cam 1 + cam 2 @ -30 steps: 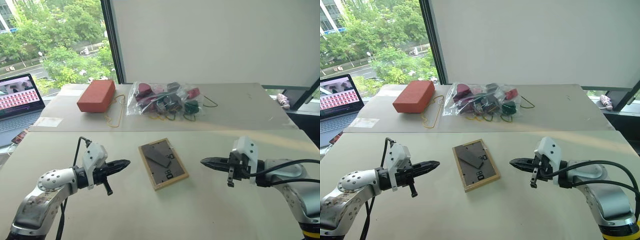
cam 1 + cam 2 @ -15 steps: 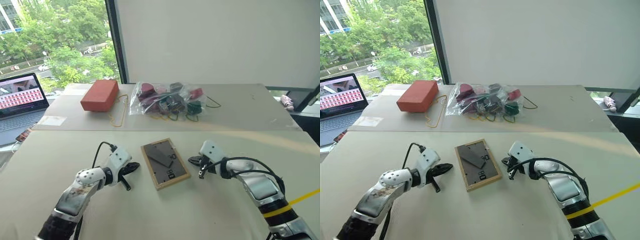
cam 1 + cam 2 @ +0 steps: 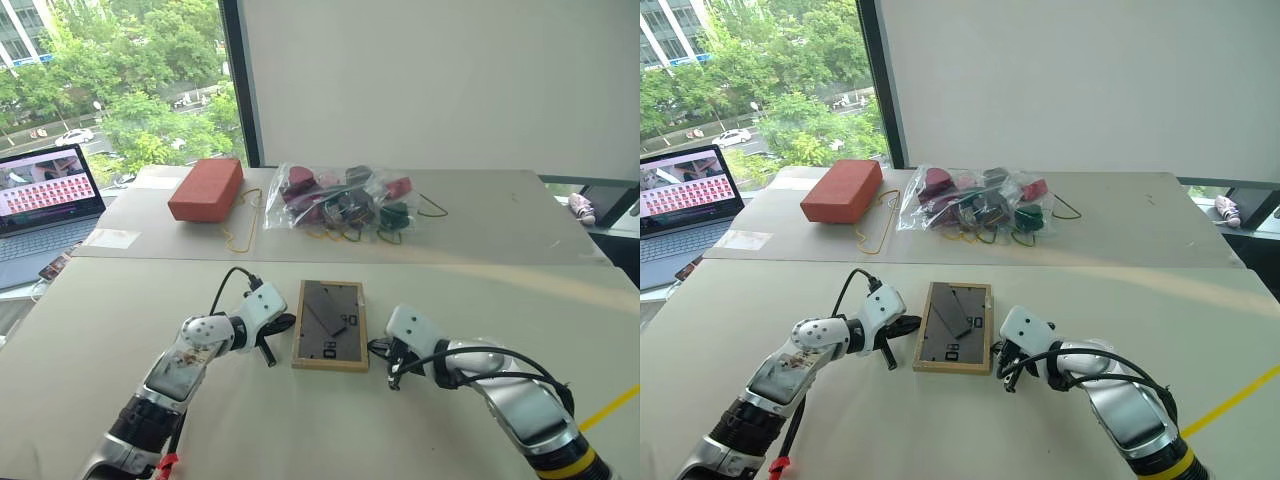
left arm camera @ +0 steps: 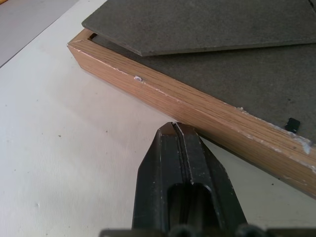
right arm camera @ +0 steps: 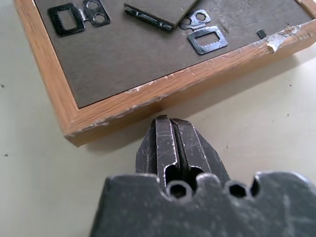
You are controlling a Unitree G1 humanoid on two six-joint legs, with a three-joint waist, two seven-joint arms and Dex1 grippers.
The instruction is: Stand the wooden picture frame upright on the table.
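Note:
The wooden picture frame [image 3: 330,325] lies face down on the beige table [image 3: 90,330], its dark grey back panel and fold-out stand facing up. My left gripper [image 3: 288,322] is shut, with its tip close against the frame's left long edge [image 4: 197,106]; the left wrist view puts the tip [image 4: 175,127] just short of the wood. My right gripper [image 3: 374,347] is shut too, low over the table by the frame's near right corner. In the right wrist view its tip [image 5: 165,121] sits just short of the frame's side [image 5: 148,98]. Neither gripper holds anything.
On the far table are a red-orange block [image 3: 206,188], a clear bag of small items [image 3: 340,205] and a loop of yellow cord [image 3: 240,235]. An open laptop [image 3: 45,200] stands at the far left. A yellow strip [image 3: 610,405] crosses the right edge.
Both shut grippers came inward and down to the frame's two sides. The frame, which lay slanted, has turned to lie nearly square with the table edge. The camera has shifted a little.

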